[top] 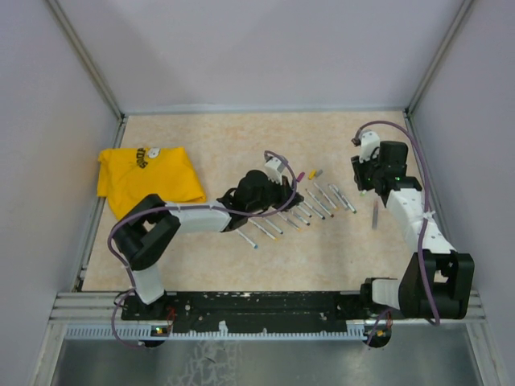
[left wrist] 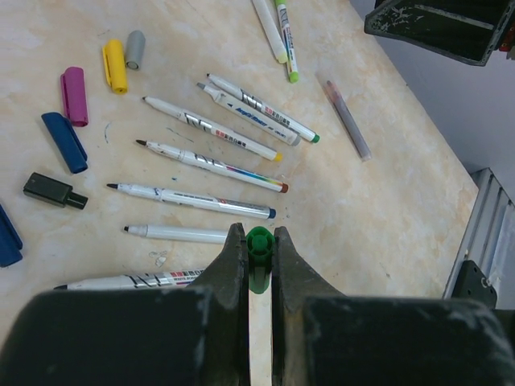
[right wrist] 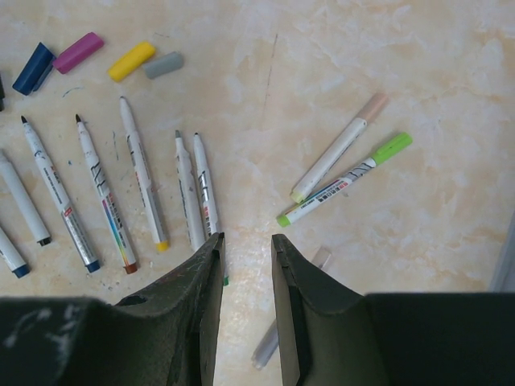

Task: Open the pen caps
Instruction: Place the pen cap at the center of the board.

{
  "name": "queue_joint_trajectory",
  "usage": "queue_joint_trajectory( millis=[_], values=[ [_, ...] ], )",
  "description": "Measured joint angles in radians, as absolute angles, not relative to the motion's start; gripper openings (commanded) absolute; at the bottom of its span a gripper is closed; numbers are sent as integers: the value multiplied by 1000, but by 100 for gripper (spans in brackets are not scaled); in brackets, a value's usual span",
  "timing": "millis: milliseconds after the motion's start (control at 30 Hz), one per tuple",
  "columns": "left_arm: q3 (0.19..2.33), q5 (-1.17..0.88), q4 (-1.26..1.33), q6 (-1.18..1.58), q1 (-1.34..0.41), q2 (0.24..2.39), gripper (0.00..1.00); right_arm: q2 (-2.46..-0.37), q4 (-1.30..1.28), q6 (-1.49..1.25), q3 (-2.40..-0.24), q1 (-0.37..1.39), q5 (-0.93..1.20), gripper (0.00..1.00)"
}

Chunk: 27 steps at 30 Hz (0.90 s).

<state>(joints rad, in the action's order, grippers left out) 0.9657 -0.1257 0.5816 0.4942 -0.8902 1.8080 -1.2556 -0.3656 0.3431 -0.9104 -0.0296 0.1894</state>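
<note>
Pen cap [left wrist: 259, 241] in left fingers [left wrist: 231, 265], lettering [left wrist: 211, 163] illegible

- Grey cap [left wrist: 135, 48], yellow cap [left wrist: 115, 66], magenta cap [left wrist: 74, 95], blue cap [left wrist: 64, 141], black cap [left wrist: 53, 190]: loose, flat on worktop [left wrist: 386, 209], strung in a line.
- Green cap [left wrist: 259, 245]: pinched upright in left gripper [left wrist: 258, 240].
- Lime cap [right wrist: 392, 148]: seated on its pen [right wrist: 330, 193], right side.

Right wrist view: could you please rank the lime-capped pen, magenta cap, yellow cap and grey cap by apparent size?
1. lime-capped pen
2. magenta cap and yellow cap, about alike
3. grey cap
</note>
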Motion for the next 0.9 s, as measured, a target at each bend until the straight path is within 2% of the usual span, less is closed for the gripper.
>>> queue_joint_trajectory(
  millis=[133,667,900],
  values=[
    [1032,-120,538,474,-889,1840,0,-1256,-364,338,-910,-30,189,31],
    [1691,-133,284,441,-857,2302,0,-1250,-343,302,-910,-60,173,31],
    [1916,-139,212,423,-851,2466,0,-1250,-339,295,-910,-60,173,31]
  ],
)
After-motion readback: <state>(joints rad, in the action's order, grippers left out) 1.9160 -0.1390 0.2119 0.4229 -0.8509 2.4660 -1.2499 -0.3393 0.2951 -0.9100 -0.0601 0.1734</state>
